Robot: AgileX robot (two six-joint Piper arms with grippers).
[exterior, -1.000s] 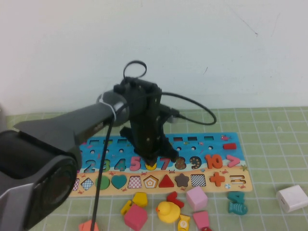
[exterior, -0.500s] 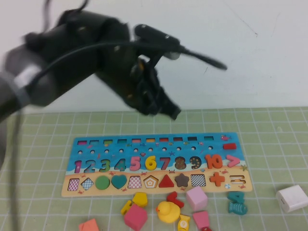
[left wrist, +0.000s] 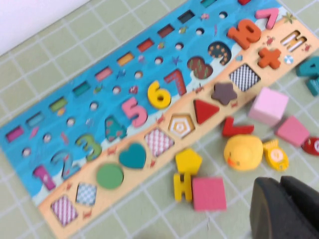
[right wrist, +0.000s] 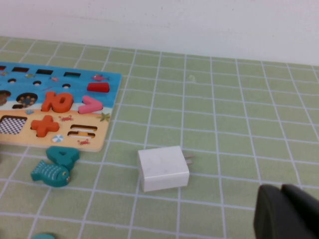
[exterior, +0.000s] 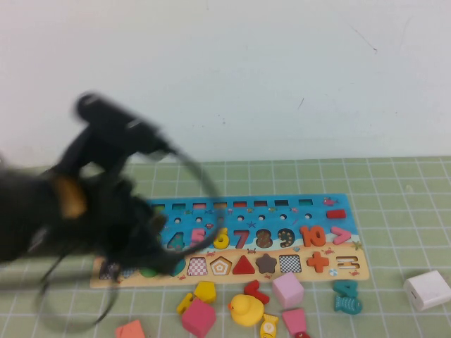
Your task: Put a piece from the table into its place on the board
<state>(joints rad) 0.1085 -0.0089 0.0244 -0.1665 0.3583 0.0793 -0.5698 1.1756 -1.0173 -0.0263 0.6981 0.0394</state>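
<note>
On the board (left wrist: 149,94) the yellow 6 (left wrist: 158,94) sits in its slot, so left gripper (left wrist: 286,209) hangs closed, empty; right gripper (right wrist: 286,211) closed near the charger (right wrist: 163,168).

The board (left wrist: 75,107) runs straight along the lines of the green grid mat (left wrist: 60,50), and the yellow 6 (left wrist: 158,94) sits in its slot between the pink 5 (left wrist: 133,111) and red 7 (left wrist: 176,81). Loose beside the tan strip — a yellow duck (left wrist: 243,152), a pink square block (left wrist: 209,193). The left gripper (left wrist: 280,185) shows as dark fingers pressed together.
</note>
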